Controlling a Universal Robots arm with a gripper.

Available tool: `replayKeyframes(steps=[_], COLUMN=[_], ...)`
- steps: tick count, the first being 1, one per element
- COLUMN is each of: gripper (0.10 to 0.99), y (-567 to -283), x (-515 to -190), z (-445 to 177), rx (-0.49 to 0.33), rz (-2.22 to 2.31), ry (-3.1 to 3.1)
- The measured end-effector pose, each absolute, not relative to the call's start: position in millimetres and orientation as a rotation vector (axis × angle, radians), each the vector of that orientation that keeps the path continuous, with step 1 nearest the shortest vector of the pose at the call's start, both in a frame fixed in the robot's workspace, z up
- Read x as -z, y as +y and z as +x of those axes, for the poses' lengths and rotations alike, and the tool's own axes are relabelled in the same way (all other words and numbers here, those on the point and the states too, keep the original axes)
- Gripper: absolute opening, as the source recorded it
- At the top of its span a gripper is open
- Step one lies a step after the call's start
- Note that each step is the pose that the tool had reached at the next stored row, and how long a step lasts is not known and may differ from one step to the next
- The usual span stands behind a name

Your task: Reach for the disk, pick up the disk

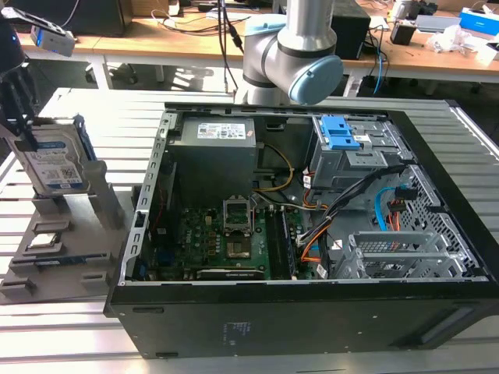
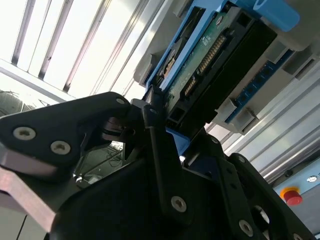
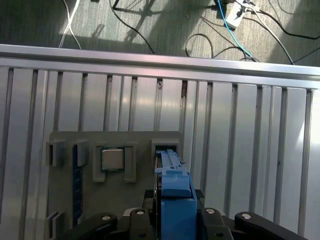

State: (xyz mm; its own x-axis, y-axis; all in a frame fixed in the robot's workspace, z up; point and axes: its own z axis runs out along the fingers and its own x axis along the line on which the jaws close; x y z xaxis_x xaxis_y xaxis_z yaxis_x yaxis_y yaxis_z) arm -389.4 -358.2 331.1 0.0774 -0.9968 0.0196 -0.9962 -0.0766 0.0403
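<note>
**Item:** flat rectangular silver hard drive with a white-and-blue label and a blue plastic frame, the disk point(image 1: 51, 162).

**Location:** upper left of the exterior view. It stands on edge, leaning slightly, in a slot of the grey slotted plastic holder point(image 1: 78, 234), with its label towards the camera.

**End effector** point(image 1: 22, 125): black, set at the disk's upper edge. In both wrist views it straddles the blue frame. It is clenched on the frame.

**Step in hand (judged):** the reach is complete and the disk is grasped. The disk's lower edge sits in the holder, so it is not yet lifted clear.

**Next move calls for (judged):**
- a square, firm hold on the frame's edges
- travel in line with the slot, so the frame does not bind

**Edges:**
- The slot walls sit close on both faces of the disk.
- A square silver processor chip point(image 3: 112, 159) lies in the neighbouring recess, just beside the disk.

**Open room:**
- There is free air above the holder.
- The slatted aluminium counter point(image 1: 62, 343) lies around the holder.
- The open black computer case point(image 1: 273, 327) stands near, towards the exterior view's right.
</note>
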Motion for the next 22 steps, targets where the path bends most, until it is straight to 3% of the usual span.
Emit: replayKeyframes(steps=[22], gripper=[0.369], y=[-358.2], x=[-390.5], z=[-389.1], rx=[0.020], rz=[2.274], ry=[-2.105])
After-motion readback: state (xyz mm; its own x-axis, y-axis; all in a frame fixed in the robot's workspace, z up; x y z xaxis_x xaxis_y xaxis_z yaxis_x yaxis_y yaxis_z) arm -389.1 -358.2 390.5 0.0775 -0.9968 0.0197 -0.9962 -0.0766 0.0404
